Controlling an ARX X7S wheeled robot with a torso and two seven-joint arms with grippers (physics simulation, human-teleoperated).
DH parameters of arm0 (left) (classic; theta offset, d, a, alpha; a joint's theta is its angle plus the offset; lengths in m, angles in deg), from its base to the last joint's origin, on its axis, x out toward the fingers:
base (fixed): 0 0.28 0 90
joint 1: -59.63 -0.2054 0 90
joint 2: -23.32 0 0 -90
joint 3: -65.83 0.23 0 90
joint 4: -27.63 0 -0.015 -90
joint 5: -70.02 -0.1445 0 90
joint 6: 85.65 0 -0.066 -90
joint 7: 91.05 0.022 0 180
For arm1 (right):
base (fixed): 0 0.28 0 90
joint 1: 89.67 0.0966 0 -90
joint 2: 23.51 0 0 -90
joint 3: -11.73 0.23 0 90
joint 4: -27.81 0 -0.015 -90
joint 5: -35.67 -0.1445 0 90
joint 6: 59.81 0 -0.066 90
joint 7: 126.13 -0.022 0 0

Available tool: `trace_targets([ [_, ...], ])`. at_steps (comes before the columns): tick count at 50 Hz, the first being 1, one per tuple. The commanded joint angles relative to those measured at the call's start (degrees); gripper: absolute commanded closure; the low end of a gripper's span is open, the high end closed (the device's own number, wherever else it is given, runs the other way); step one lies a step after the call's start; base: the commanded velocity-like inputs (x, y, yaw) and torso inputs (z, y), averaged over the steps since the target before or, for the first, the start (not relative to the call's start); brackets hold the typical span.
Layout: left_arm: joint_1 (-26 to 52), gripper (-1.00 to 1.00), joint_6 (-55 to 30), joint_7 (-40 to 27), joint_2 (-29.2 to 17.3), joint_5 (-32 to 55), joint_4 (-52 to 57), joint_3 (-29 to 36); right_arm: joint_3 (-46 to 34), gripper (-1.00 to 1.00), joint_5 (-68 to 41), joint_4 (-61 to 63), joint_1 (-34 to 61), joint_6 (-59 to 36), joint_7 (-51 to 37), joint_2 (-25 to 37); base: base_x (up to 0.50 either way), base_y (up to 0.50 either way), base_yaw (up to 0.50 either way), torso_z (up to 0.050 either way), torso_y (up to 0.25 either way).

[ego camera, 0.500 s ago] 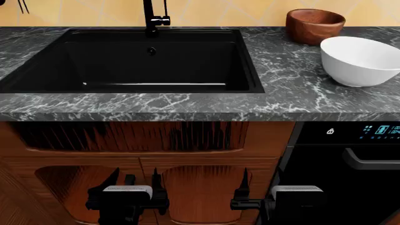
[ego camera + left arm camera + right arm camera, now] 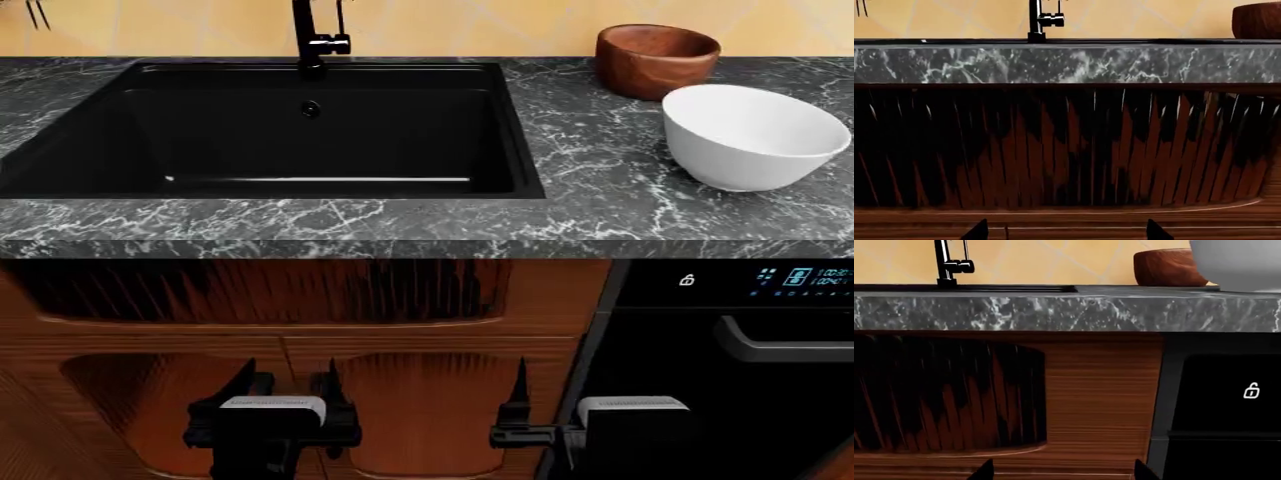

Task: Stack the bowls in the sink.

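The black sink (image 2: pixel 267 150) is set in the grey marbled counter at the left. To its right, on the counter, stand the reddish-brown wooden bowl (image 2: pixel 657 60) near the wall and the wide white bowl (image 2: pixel 754 135) in front of it, close together. Both are upright and empty. My left gripper (image 2: pixel 284 385) and right gripper (image 2: pixel 550 395) hang low in front of the cabinet doors, well below the counter edge, both open and holding nothing. The left wrist view shows the wooden bowl (image 2: pixel 1257 20) at the counter's far end. The right wrist view shows the wooden bowl (image 2: pixel 1167 267) and the white bowl (image 2: pixel 1237 262).
A tall black faucet (image 2: pixel 310 40) rises behind the sink. The stone counter (image 2: pixel 400 225) overhangs wooden cabinet doors (image 2: pixel 427 400). A black appliance (image 2: pixel 747 400) with a handle and lit display fills the lower right, beside my right gripper.
The sink, counter and bowls sit slightly further left in the head view. Both grippers stay low and open.
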Motion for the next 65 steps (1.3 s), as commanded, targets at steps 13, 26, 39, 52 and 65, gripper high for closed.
trace_targets([
  [13, 0.2, -1.0, 0.2, -2.2, -1.8, 2.2, -0.2, 2.1, -2.1, -1.0, -2.3, -0.1, 0.2, 0.0, -1.8, 2.0, 0.0, -0.5, 0.0, 0.0, 0.0],
  [26, 0.5, -1.0, 0.4, -3.1, -2.4, 3.3, -0.7, 3.0, -2.8, -1.0, -3.5, 0.4, 0.1, -0.3, -2.7, 2.9, 0.0, -0.5, 0.0, 0.0, 0.0],
  [39, 0.3, -1.0, 0.2, -4.0, -3.3, 4.2, -0.1, 3.7, -3.7, -1.0, -4.2, 0.4, 0.2, -0.1, -3.6, 3.5, 0.0, -0.5, 0.0, 0.0, 0.0],
  [52, 0.3, -1.0, -0.1, -4.8, -4.0, 4.8, 0.3, 4.5, -4.5, -1.0, -4.7, 0.7, 0.2, -0.3, -4.5, 4.1, 0.0, -0.5, 0.0, 0.0, 0.0],
  [65, 0.6, -1.0, 0.4, -5.4, -4.5, 5.3, -0.4, 5.1, -5.1, -1.0, -5.0, -0.1, 0.5, 0.6, -5.3, 4.6, 0.0, -0.21, 0.0, 0.0, 0.0],
])
